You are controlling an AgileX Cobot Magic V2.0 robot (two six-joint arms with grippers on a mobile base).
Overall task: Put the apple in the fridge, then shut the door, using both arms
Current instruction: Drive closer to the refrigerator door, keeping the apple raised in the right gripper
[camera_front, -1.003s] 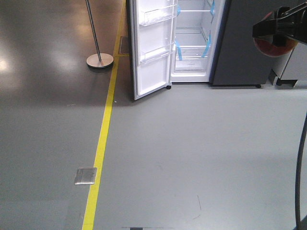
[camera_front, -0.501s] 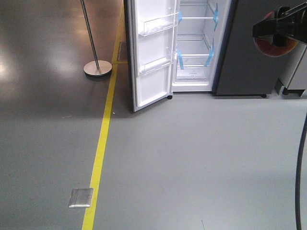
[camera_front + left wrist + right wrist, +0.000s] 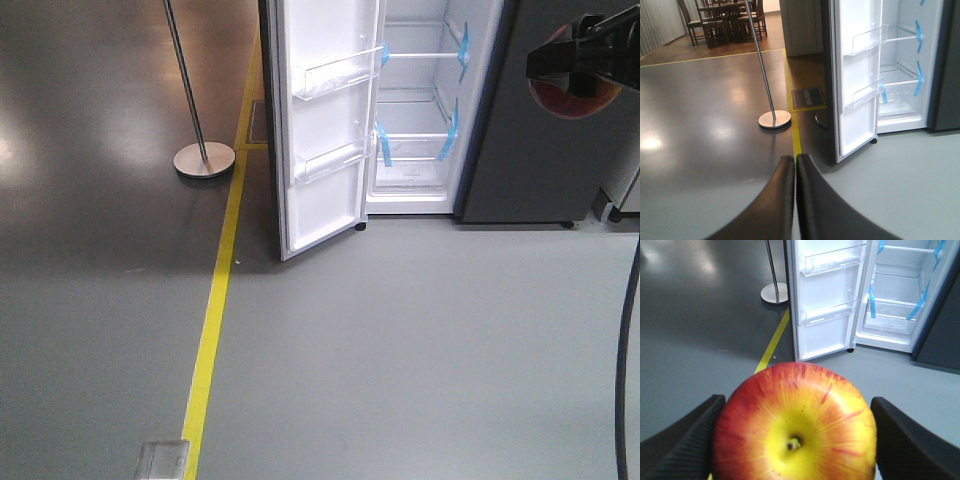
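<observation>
Right, status: the apple (image 3: 795, 422) is clamped in the right end effector (image 3: 796, 437), one ribbed finger on each flank, stem end facing the wrist camera. In the front view it hangs at the top right, well apart from the fridge (image 3: 420, 100). The left end effector (image 3: 794, 161) is clenched on nothing, tips pressed together, pointing across the surface (image 3: 400, 350) toward the door (image 3: 325, 190). The fridge stands at the far edge of the surface, right of the yellow line (image 3: 215, 300). Its door is swung wide to the left with the lining and clear door bins (image 3: 338, 75) facing us. The white shelves (image 3: 415, 135) inside carry strips of blue tape (image 3: 384, 148), and I can't see anything on them. A pole stand (image 3: 205, 158) sits left of the line near the far left corner, out of the path I'd expect. Handling-wise: the apple is firm, light and round, with waxy skin, so I judge it slippery under point contact. It bruises if squeezed hard and it'll roll once let go. The grip across the widest part looks right, so I wouldn't regrip. I'd set it down low on a shelf, well back from the front edge, and open only once it's seated. The door should be light and stiff. I'd push its flat outer face near the free edge, not the bins. Task is early: apple not in, door open.
</observation>
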